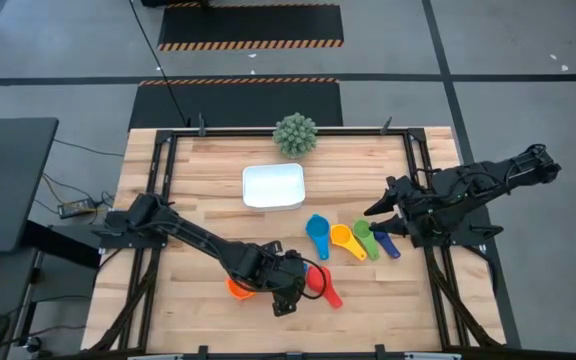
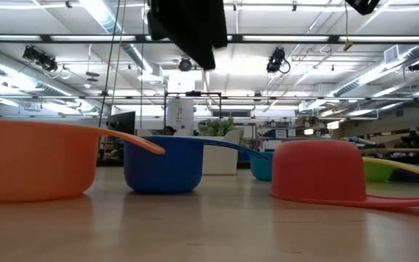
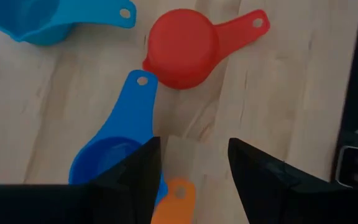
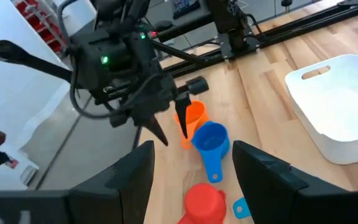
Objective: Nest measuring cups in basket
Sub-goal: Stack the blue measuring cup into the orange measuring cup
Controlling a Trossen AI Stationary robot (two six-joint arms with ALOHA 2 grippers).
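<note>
Plainly, none of the measuring cups is in the basket (image 1: 273,186) yet; the white tub sits bare near the far middle of the bench (image 1: 188,300), just in front of a spiky green ball plant (image 1: 295,134). The left end effector (image 3: 193,165) hangs low over the near cluster with its fingers parted and nothing between them, above the handle end of the orange cup (image 3: 174,200), with the blue cup (image 3: 114,155) beside it and the red cup (image 3: 182,48) lying mouth down a little farther on. A teal cup (image 1: 317,229), a yellow one (image 1: 343,238), a green one (image 1: 365,237) and a dark purple-blue one (image 1: 386,243) lie in a row toward the right side, near the right end effector (image 4: 191,165), which is held above the bench, also open and empty. These cups look like light, stiff, smooth plastic, so I would expect them to skid or tip under a careless pinch. The flat handle looks the safest hold, taken across its width close to the bowl; a rim pinch also seems workable on the upright ones, but the overturned red cup offers only its handle.
</note>
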